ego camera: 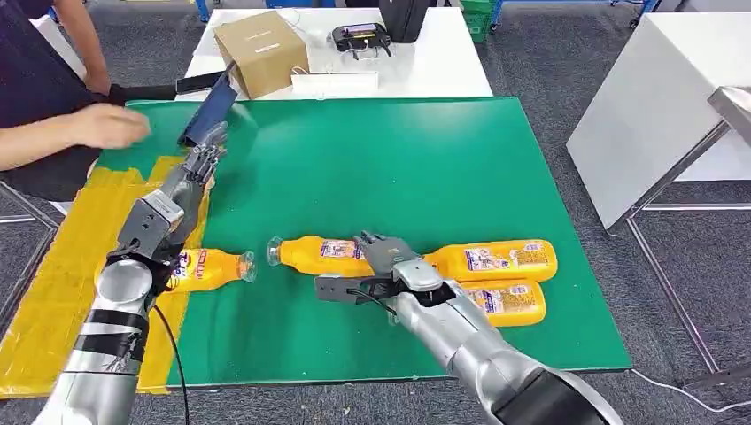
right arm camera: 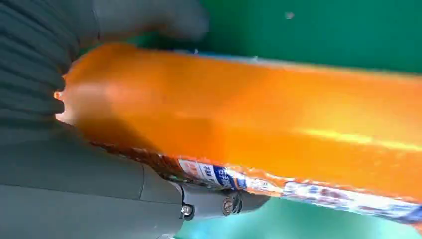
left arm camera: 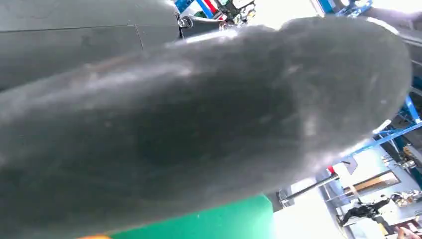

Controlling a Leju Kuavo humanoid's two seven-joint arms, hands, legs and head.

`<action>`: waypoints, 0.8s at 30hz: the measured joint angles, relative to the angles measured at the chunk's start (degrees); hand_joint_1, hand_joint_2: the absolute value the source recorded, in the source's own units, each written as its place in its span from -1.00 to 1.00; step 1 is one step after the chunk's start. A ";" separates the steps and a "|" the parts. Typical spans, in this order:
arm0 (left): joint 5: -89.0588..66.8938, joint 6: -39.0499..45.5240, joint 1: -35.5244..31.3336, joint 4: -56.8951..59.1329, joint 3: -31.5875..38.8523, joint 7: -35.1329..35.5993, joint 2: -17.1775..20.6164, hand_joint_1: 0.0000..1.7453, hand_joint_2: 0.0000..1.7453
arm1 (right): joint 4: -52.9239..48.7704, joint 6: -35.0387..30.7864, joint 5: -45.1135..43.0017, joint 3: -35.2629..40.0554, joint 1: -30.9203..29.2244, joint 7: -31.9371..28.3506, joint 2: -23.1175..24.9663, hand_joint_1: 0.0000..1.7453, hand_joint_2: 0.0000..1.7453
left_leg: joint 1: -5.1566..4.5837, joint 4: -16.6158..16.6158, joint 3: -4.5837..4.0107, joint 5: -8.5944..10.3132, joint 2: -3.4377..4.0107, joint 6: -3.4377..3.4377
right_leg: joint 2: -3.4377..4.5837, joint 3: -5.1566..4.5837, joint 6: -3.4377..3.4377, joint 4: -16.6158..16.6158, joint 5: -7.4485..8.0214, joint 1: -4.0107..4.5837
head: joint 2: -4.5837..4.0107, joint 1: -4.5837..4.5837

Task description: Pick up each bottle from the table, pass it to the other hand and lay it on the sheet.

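Several orange bottles lie on the green mat (ego camera: pixel 398 159). One bottle (ego camera: pixel 211 267) rests across the edge of the yellow sheet (ego camera: pixel 62 266), beside my left forearm. My left hand (ego camera: pixel 199 166) is raised above the sheet's far corner, fingers apart, holding nothing. My right hand (ego camera: pixel 383 264) is at the base of the middle bottle (ego camera: pixel 314 251), fingers over it and the thumb lying just off its near side. Close up, that bottle (right arm camera: pixel 259 114) lies against the palm. Two more bottles (ego camera: pixel 496 258) (ego camera: pixel 512 303) lie side by side right of my right hand.
A person's hand (ego camera: pixel 111 128) reaches over the mat's far left corner, next to a dark flat object (ego camera: pixel 208 108). Behind the mat a white table carries a cardboard box (ego camera: pixel 261 51) and a black device (ego camera: pixel 361 37). Another white table (ego camera: pixel 646 106) stands to the right.
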 measured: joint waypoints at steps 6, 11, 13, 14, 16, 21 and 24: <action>0.11 0.11 -0.04 0.00 -0.07 0.00 -0.04 -1.00 -1.00 | 2.40 0.37 0.13 -1.64 -0.88 0.11 -0.52 1.00 1.00 | 0.00 0.00 0.21 0.00 0.02 0.00 | 0.01 0.18 0.00 0.00 0.00 0.00 | 0.00 0.02; 0.11 0.11 -0.04 0.00 -0.07 0.00 -0.04 -1.00 -1.00 | 2.99 0.44 0.13 -2.03 -1.09 0.11 -0.63 1.00 1.00 | 0.01 0.00 0.29 0.00 0.02 0.00 | 0.01 0.26 0.00 0.00 0.00 0.00 | 0.00 0.00; 0.11 0.11 -0.04 0.00 -0.07 0.00 -0.04 -1.00 -1.00 | 3.06 0.46 0.13 -2.18 -1.10 0.11 -0.68 1.00 1.00 | 0.01 0.00 0.30 0.00 0.02 0.00 | 0.01 0.27 0.00 0.00 0.00 0.00 | 0.00 0.02; 0.11 0.11 -0.04 0.00 -0.07 0.00 -0.04 -1.00 -1.00 | 3.15 0.46 0.13 -2.21 -1.15 0.11 -0.70 1.00 1.00 | 0.01 0.00 0.30 0.00 0.02 0.00 | 0.01 0.28 0.00 0.00 0.00 0.00 | 0.00 0.02; 0.11 0.11 -0.04 0.00 -0.07 0.00 -0.04 -1.00 -1.00 | 3.15 0.46 0.13 -2.21 -1.15 0.11 -0.70 1.00 1.00 | 0.01 0.00 0.30 0.00 0.02 0.00 | 0.01 0.28 0.00 0.00 0.00 0.00 | 0.00 0.02; 0.11 0.11 -0.04 0.00 -0.07 0.00 -0.04 -1.00 -1.00 | 3.15 0.46 0.13 -2.21 -1.15 0.11 -0.70 1.00 1.00 | 0.01 0.00 0.30 0.00 0.02 0.00 | 0.01 0.27 0.00 0.00 0.00 0.00 | 0.00 0.02; 0.11 0.11 -0.05 0.00 -0.07 0.00 -0.07 -1.00 -1.00 | 3.45 0.50 0.15 -2.23 -1.31 0.13 -0.72 1.00 1.00 | 0.01 0.00 0.31 0.00 0.01 0.00 | 0.01 0.29 0.00 0.00 0.00 0.00 | 0.00 0.02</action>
